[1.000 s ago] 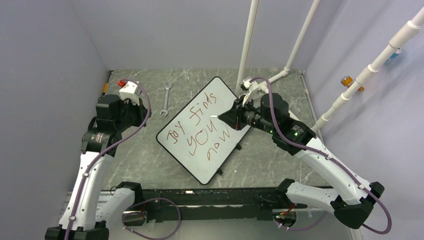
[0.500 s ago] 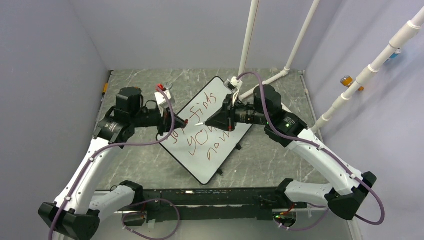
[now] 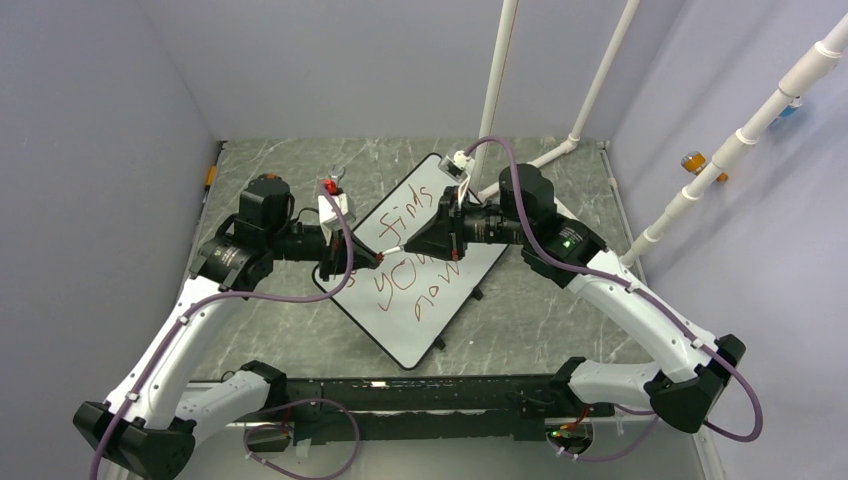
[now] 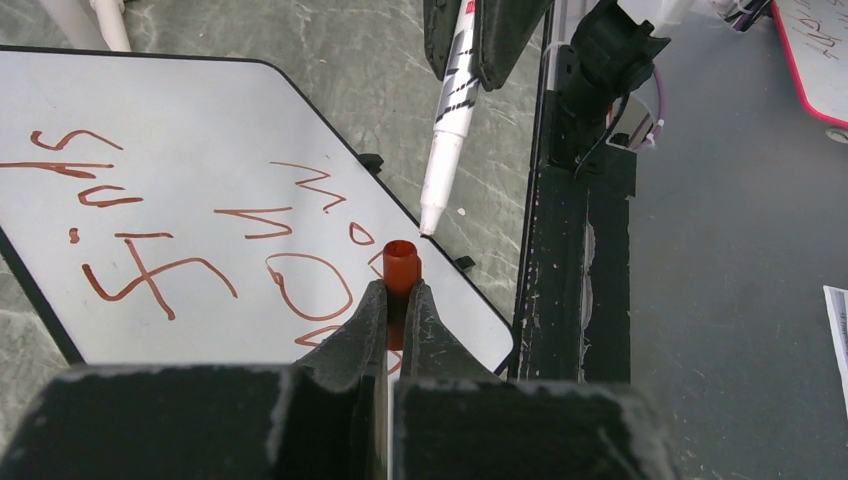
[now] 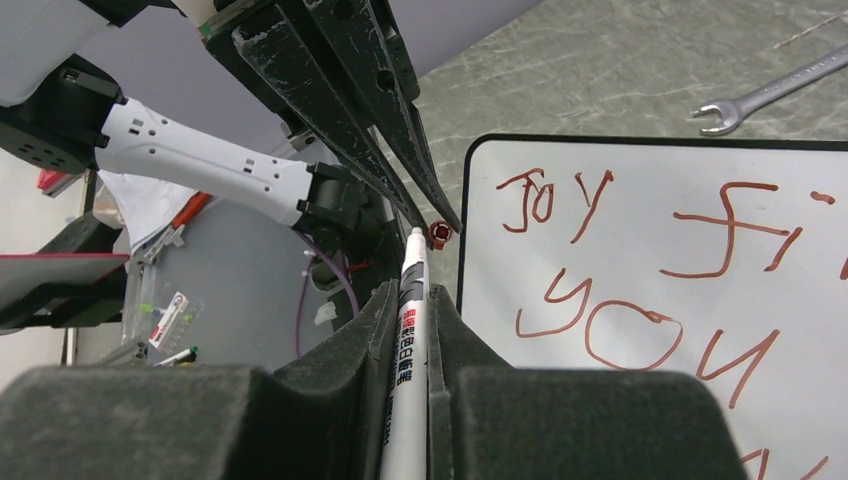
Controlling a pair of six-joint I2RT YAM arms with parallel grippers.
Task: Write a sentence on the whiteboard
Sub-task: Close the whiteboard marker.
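The whiteboard [image 3: 432, 305] lies tilted on the table, with the sentence [image 3: 400, 272] "Joy finds you now" in reddish-brown marker. My left gripper [image 3: 366, 257] is over the board's left part, shut on a red marker cap [image 4: 401, 265]. My right gripper [image 3: 413, 243] is shut on a white marker [image 5: 408, 330] whose tip points at the cap [image 5: 439, 234], a small gap away. In the left wrist view the marker [image 4: 447, 150] hangs above the board [image 4: 200, 120], its tip just beyond the cap. The board [image 5: 640, 200] also shows in the right wrist view.
A metal wrench [image 5: 770, 95] lies on the marbled table beyond the board's left corner. White pipes [image 3: 497, 90] rise at the back and along the right wall. A black rail [image 3: 440, 392] runs along the table's near edge.
My left arm swung right from the table's left side to over the board, carrying the cap. My right gripper moved left with the marker. Cap and marker tip now nearly meet.
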